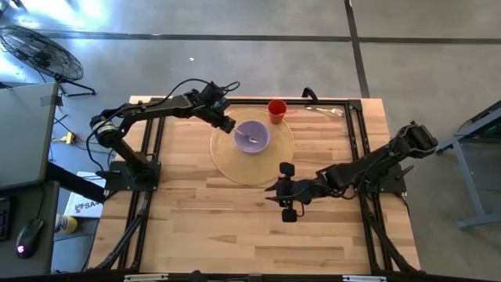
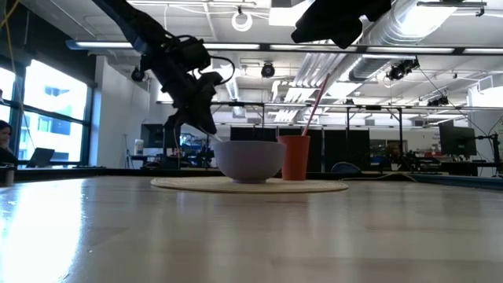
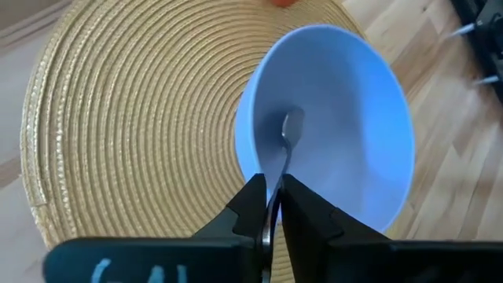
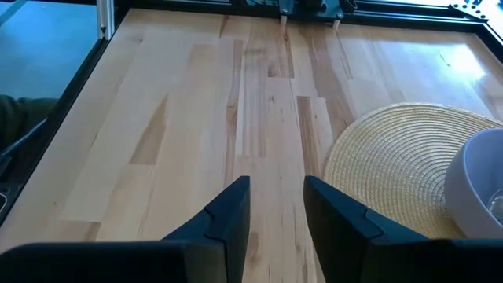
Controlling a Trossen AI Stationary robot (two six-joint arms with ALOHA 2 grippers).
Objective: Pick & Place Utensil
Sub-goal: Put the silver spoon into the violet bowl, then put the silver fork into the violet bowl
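The wooden worktop carries a round woven placemat, and on it stands a pale blue bowl with a red cup just beside it. The left gripper hangs at the bowl's rim, its fingers pinched on the handle of a spoon whose head lies inside the bowl. The right gripper waits over bare wood near the mat, fingers parted and empty. The placing looks almost done: only the release and retreat appear to remain.
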